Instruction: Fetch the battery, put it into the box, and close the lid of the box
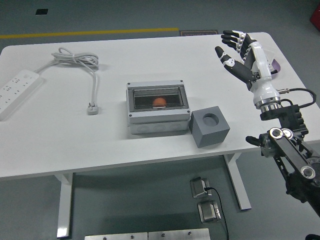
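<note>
Hands: one in view, the right hand [243, 55], black and white, raised over the far right part of the white table [45, 145]; fingers [235, 36] spread wide and grasping nothing.
Boxes: one grey rectangular plastic box [157, 108] near the table's middle, its dark see-through lid [158, 99] lying flat over the top.
Batteries: one small round orange battery [159, 102], seen through the lid, inside the box toward its middle.
Blocks: one grey cube block [209, 127] with a round hollow in its top, just beside the box's right front corner; whether the two touch cannot be told.
Power strips: one white power strip [16, 91] at the table's left edge.
Cables: one white coiled cable [76, 59] running from the strip, ending in one plug [92, 107] that lies left of the box.
Other items: one flat purple-and-white thing [272, 62] behind the hand at the right edge, mostly hidden, too little showing to tell what it is.
Battery relative to fingers: well apart, lying to the left of and nearer the camera than the spread fingers, with the cube block between the box and the arm.
</note>
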